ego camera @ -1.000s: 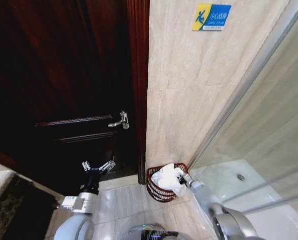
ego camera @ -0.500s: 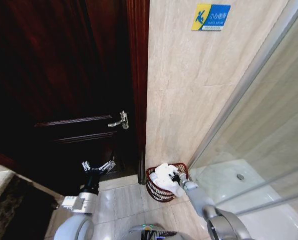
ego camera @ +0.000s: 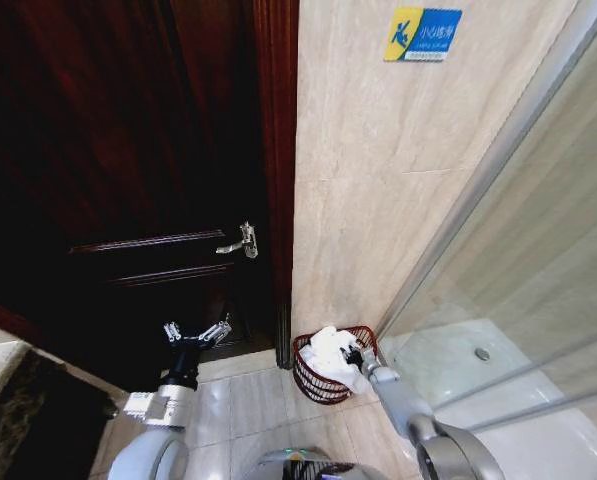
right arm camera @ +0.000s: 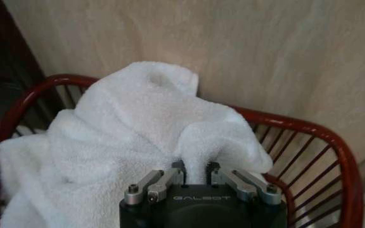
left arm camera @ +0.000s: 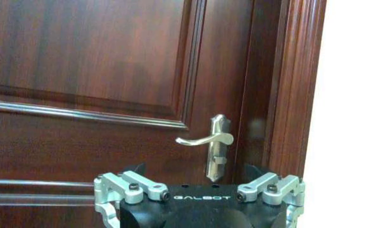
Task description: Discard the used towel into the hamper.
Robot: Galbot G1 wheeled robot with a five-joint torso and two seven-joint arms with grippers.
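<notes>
The hamper (ego camera: 310,383) is a dark red wire basket on the floor against the beige wall; its rim (right arm camera: 309,129) curves around the cloth in the right wrist view. A white towel (ego camera: 329,354) is piled in it, bulging above the rim and draping over the near edge (right arm camera: 125,137). My right gripper (ego camera: 354,354) is over the basket, shut on a fold of the towel (right arm camera: 195,164). My left gripper (ego camera: 197,334) is held up in front of the dark wooden door, open and holding nothing.
The dark wooden door (ego camera: 128,180) with a silver lever handle (ego camera: 240,241) (left arm camera: 209,140) stands left of the hamper. A glass shower screen (ego camera: 518,250) and white shower tray (ego camera: 498,400) lie to the right. Pale floor tiles (ego camera: 243,405) run in front.
My right arm has shifted left, carrying the towel further over the hamper, mostly before half a second ago. The left arm has not moved.
</notes>
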